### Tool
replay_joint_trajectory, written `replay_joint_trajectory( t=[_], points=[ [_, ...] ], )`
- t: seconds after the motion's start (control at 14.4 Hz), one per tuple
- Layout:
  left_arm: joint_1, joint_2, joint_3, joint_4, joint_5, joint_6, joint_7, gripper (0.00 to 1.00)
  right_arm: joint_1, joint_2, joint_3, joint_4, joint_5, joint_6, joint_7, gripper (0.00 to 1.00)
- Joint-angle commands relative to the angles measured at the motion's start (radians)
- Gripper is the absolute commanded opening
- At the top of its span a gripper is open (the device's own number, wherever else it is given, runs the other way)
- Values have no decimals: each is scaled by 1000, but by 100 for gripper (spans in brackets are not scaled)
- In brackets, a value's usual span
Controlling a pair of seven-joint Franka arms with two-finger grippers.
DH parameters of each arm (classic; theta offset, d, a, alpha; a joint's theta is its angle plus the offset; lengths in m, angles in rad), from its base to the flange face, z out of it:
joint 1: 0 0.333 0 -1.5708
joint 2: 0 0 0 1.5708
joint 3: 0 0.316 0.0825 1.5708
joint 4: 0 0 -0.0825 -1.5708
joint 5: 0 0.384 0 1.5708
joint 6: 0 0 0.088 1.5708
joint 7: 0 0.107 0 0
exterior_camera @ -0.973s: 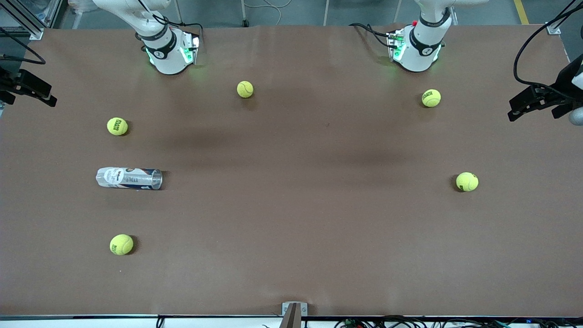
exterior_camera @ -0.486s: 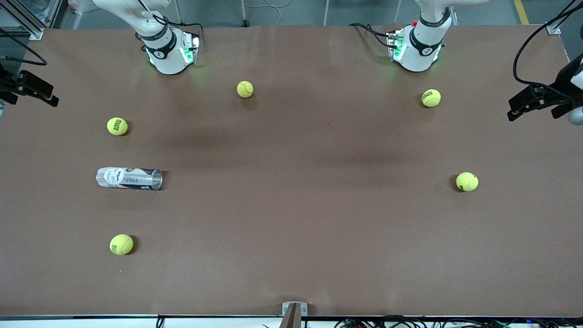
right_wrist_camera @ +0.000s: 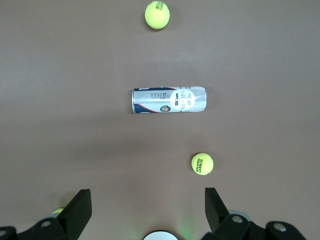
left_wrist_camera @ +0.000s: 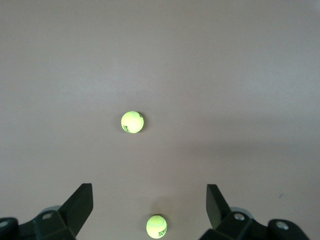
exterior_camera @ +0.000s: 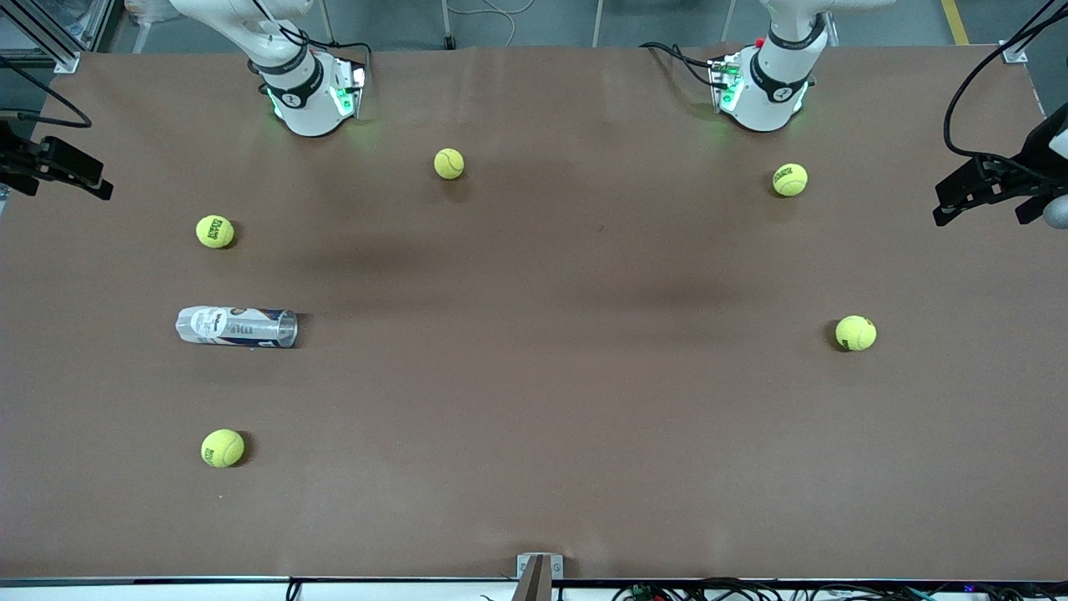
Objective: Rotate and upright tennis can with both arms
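Observation:
The tennis can is a clear tube with a white-and-navy label, lying on its side toward the right arm's end of the table. Its length runs along the table, and the right wrist view shows it whole. My right gripper hangs high over that end of the table, open and holding nothing. High over the left arm's end, my left gripper is open with nothing in it. Neither gripper is near the can.
Several tennis balls lie loose on the brown table. One is farther from the front camera than the can and one is nearer. Others lie in the middle and toward the left arm's end.
Both grippers have shifted slightly at the edges of the front view. The can and the balls have not moved.

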Motion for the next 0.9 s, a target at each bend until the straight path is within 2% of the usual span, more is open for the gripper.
replay_joint_trajectory(
  t=[0.0, 0.21, 0.35, 0.56, 0.63, 0.83],
  points=[
    [4, 6, 2, 14, -13, -3, 19, 100, -19, 8, 4, 6, 21, 12, -12, 100],
    [4, 6, 0, 14, -11, -4, 17, 100, -34, 15, -1, 6, 17, 10, -16, 100],
    [4, 6, 2, 14, -11, -4, 17, 100, -54, 71, -1, 10, 3, 22, -16, 100],
    [4, 6, 2, 14, -11, -4, 17, 100, -115, 79, -1, 11, 12, 94, -24, 100],
    [4, 6, 2, 14, -11, -4, 17, 100, -123, 79, -2, 10, 12, 93, 43, 100],
    [4, 6, 2, 14, -11, -6, 17, 100, -114, 88, -1, -1, 7, 94, 509, 100]
  ],
)
